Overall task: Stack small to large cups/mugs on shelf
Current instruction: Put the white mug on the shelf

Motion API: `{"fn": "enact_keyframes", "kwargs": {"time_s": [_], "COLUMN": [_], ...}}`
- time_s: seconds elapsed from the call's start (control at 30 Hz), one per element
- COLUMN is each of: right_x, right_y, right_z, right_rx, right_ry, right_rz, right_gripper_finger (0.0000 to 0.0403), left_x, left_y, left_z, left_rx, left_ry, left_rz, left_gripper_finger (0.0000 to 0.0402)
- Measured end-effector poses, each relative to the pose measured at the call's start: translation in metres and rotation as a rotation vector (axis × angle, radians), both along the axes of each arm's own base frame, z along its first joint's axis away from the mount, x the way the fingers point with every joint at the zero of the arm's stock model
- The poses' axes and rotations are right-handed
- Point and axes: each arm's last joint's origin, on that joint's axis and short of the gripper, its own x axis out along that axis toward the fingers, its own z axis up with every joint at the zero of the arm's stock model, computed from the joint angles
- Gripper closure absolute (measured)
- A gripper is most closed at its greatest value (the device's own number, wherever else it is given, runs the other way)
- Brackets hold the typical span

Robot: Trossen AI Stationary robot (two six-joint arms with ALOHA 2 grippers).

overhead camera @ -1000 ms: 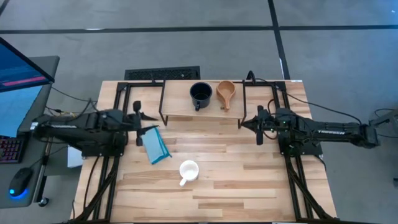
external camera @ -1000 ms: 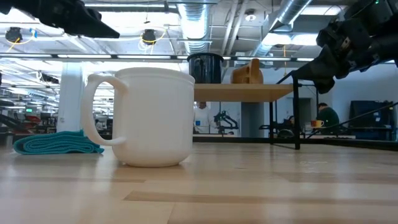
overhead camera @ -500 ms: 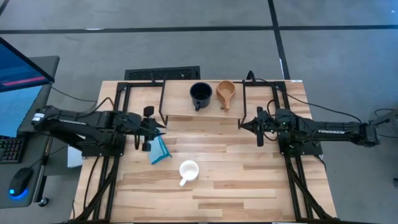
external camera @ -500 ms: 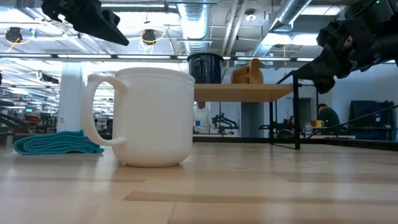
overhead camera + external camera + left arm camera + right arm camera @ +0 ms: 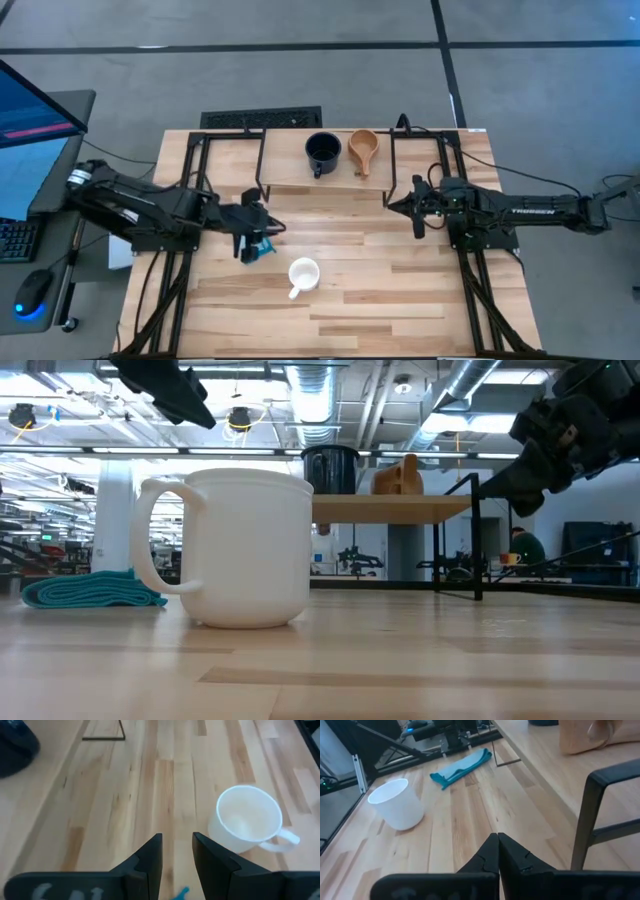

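Reaching farther inboard, left pincer [image 5: 262, 233] slightly apart, now over blue cloth [image 5: 262, 247] beside white mug [image 5: 302, 274].

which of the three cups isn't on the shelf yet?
The white mug. It stands on the tabletop near the blue cloth; the black mug and wooden cup sit on the shelf.

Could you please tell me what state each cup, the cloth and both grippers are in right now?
White ceramic mug: upright on the wooden tabletop, empty, not held.
Dark mug: upright on the low plank shelf.
Tan wooden cup: on the shelf beside the dark mug, not stacked.
Blue folded cloth: lying flat on the table.
Left gripper: fingers slightly apart, empty, above the table near the white mug.
Right gripper: fingers shut, empty.
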Motion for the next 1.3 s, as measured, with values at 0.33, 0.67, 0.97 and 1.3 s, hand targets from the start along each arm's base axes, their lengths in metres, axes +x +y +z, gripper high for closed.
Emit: {"fn": "enact_keyframes", "kwargs": {"time_s": [0.33, 0.67, 0.97, 1.3], "right_x": [0.0, 0.0, -0.001, -0.002], "right_y": [0.0, 0.0, 0.0, 0.001], "right_z": [0.0, 0.0, -0.002, -0.005], "right_rx": [0.001, 0.001, -0.021, -0.013], "right_ry": [-0.001, 0.004, 0.018, 0.059], "right_rz": [0.003, 0.004, 0.014, 0.014], "right_gripper_finger": [0.0379, 0.038, 0.0377, 0.0376], "left_x": [0.029, 0.074, 0.101, 0.116], "left_y": [-0.031, -0.051, -0.06, -0.065], "left_z": [-0.009, -0.014, -0.036, -0.043], "left_rx": [-0.032, -0.038, 0.054, 0.088], "left_ry": [0.093, 0.143, 0.373, 0.396], "left_rz": [0.03, 0.046, 0.038, -0.03], "left_gripper_finger": [0.0303, 0.0303, 0.0303, 0.0303]}}
